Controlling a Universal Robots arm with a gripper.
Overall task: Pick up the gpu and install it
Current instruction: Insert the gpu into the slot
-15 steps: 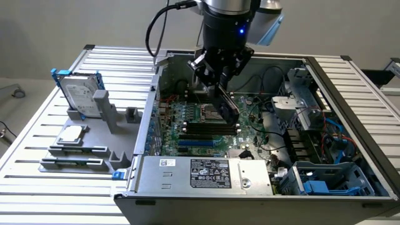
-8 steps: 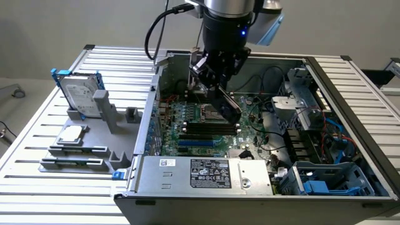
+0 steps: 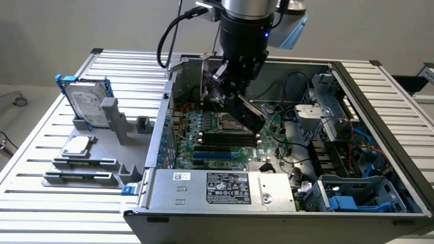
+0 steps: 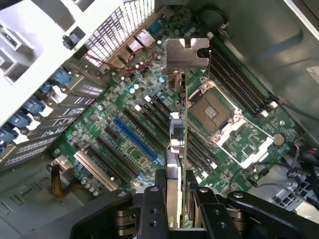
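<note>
My gripper [image 3: 234, 84] hangs inside the open computer case [image 3: 379, 96], shut on the gpu [image 3: 249, 116]. In the wrist view the gpu [image 4: 177, 144] stands edge-on between my black fingers [image 4: 152, 199], its silver metal bracket pointing away from me. The card hovers above the green motherboard [image 4: 99, 124], between the long blue slot [image 4: 134, 139] and the open processor socket [image 4: 212, 107]. It sits apart from the board and in no slot. My gripper [image 4: 175, 194] holds the card's near end.
A silver hard drive in a blue frame [image 3: 88, 101] and a small square processor chip [image 3: 76, 145] rest on a grey holder [image 3: 88, 170] at the exterior view's left. Inside the case are a power supply [image 3: 224, 188], cables and drive cages [image 3: 352, 193].
</note>
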